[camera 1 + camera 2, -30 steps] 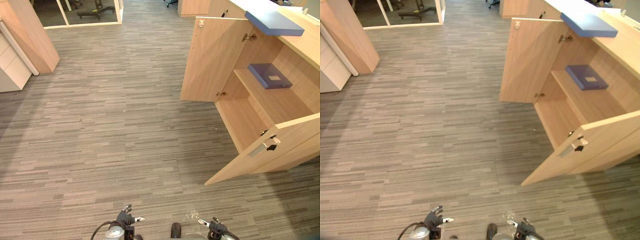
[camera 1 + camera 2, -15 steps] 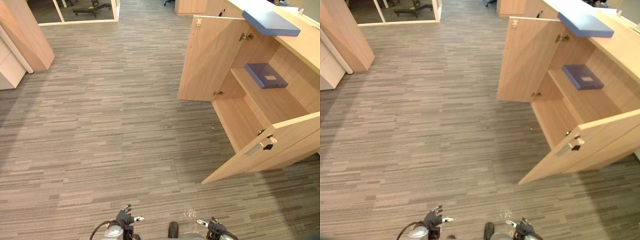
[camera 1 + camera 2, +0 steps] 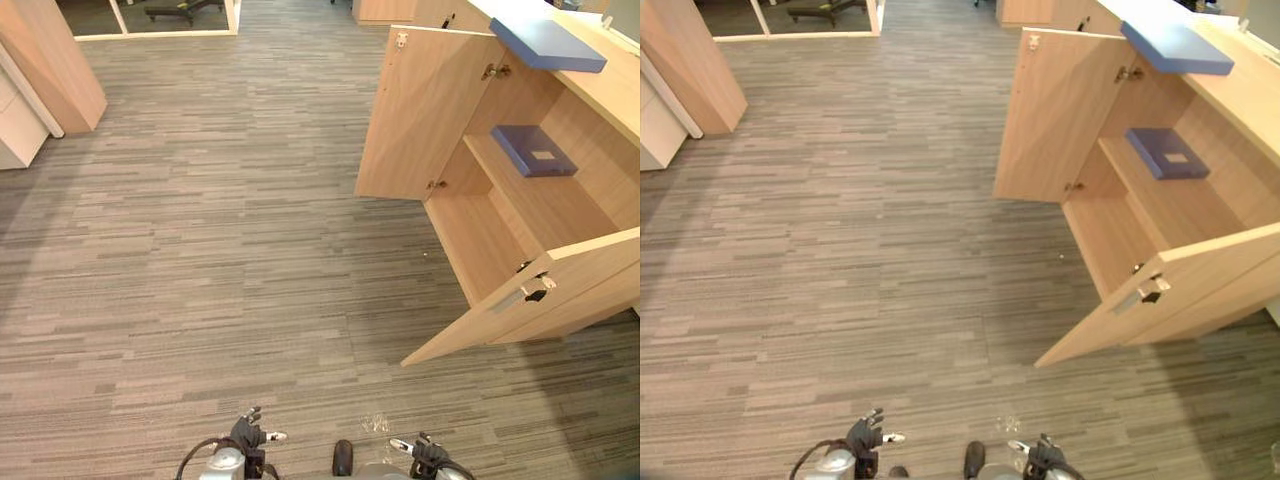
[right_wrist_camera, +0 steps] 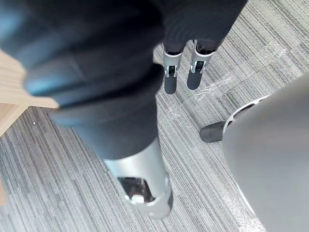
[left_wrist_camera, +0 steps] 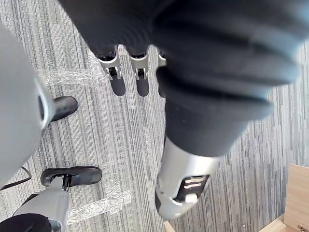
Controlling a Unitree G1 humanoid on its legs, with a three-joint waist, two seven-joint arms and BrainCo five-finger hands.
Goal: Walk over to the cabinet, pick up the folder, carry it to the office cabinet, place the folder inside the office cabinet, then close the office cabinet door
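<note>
At the bottom edge of the head views, closest to us, we note the left hand (image 3: 247, 435) and the right hand (image 3: 427, 453), low and apart from each other. In each wrist view the silver, dark-tipped fingers (image 5: 126, 67) hang nearly straight over the floor, as do those of the right hand (image 4: 181, 67). Both hands are relaxed and spread, with nothing in their hold.

Beneath them runs the carpet (image 3: 200, 250), a flat weave of short grey and brown stripes. A crumpled scrap of clear tape (image 3: 377, 424) lies on it between the hands.

Ahead and to the right stands the office cabinet (image 3: 610, 95), pale wood laminate, smooth and square-edged. Both doors are swung wide. The near door (image 3: 585, 270) carries a slim metal handle (image 3: 512, 298); the far door (image 3: 425, 120) shows its plain inner face.

The folder (image 3: 535, 150) lies flat on the upper shelf (image 3: 560, 205) inside the cabinet, toward the back. It is a thin dark blue rectangle with a small white label on its cover, well apart from both hands.

A paler blue slab (image 3: 547, 42) rests on the cabinet top, overhanging the front edge.

Farthest off, at the left, we see a white drawer unit (image 3: 15, 125), a leaning wooden panel (image 3: 50, 55), and a glass partition (image 3: 170, 15).
</note>
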